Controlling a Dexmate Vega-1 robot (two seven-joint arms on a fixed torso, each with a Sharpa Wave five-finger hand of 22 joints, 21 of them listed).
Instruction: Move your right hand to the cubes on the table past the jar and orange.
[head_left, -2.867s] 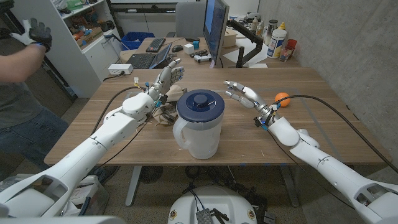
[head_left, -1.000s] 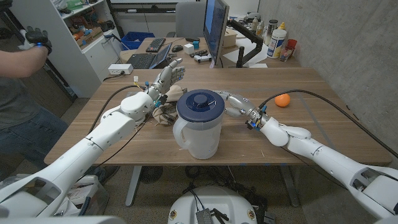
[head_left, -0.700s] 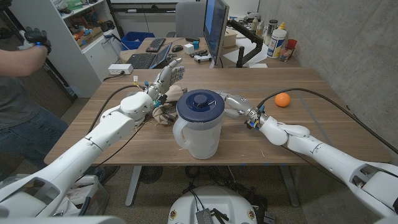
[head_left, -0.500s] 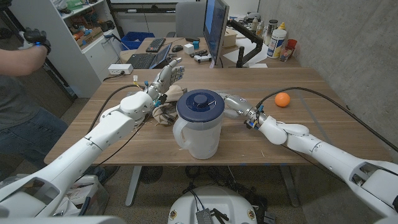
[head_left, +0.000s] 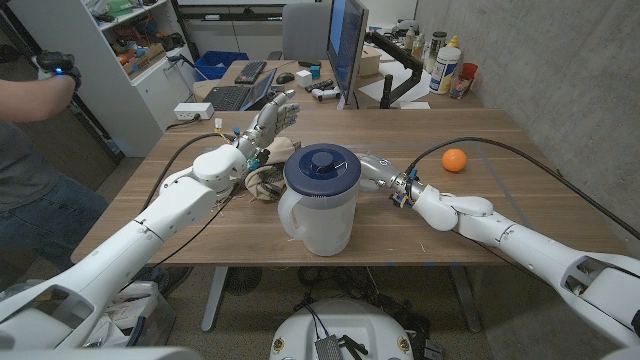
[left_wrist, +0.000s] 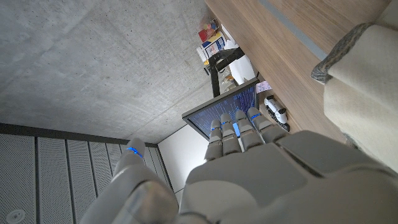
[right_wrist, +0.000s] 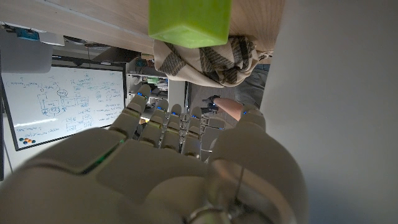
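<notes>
Reaching leftward across the wooden table (head_left: 500, 215), the robot's right hand (head_left: 372, 170) has slid from open space near the orange (head_left: 455, 160) to a spot just behind the jar, its fingertips now hidden by the lid; the orange, jar and left arm sit as they did before. Largest on the table is the white jar (head_left: 320, 200) with its dark blue lid (head_left: 322, 167), standing upright near the front edge at the middle. Beside it the left hand (head_left: 272, 122) is raised off the surface with fingers spread and straight, holding nothing; the left wrist view shows the same extended fingers (left_wrist: 239, 127). A striped cloth bundle (head_left: 262, 185) lies just left of the jar, under the left wrist. From the right wrist view the right hand's fingers (right_wrist: 165, 127) stretch out side by side, empty, toward a green cube (right_wrist: 189, 22) that sits on the table touching the same cloth (right_wrist: 211, 59), with the jar's white wall (right_wrist: 339, 93) close alongside. A person's gloved hand (head_left: 58, 68) shows at the far left edge.
</notes>
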